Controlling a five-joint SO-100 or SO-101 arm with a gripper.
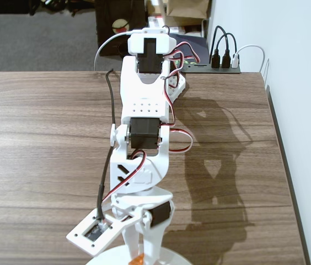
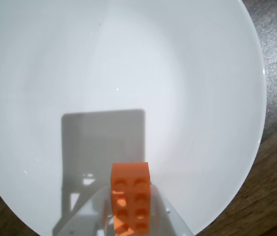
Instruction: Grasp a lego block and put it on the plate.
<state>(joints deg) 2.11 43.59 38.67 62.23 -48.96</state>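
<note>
In the wrist view the orange lego block [image 2: 130, 196] stands out lengthwise between my white jaws, studs facing the camera, and my gripper [image 2: 130, 211] is shut on it. It hangs over the white plate [image 2: 104, 64], which fills nearly the whole view; my gripper's square shadow falls on the plate's middle. In the fixed view the arm reaches toward the camera, the gripper [image 1: 139, 255] points down at the bottom edge, a sliver of the orange lego block [image 1: 138, 261] shows there, and only the plate's rim [image 1: 108, 256] is visible.
The dark wood table [image 1: 39, 138] stretches around the arm. The arm's base [image 1: 150, 52] stands at the far edge, with a black USB hub [image 1: 216, 65] and cables behind it. The table's right edge [image 1: 285, 165] meets a white wall.
</note>
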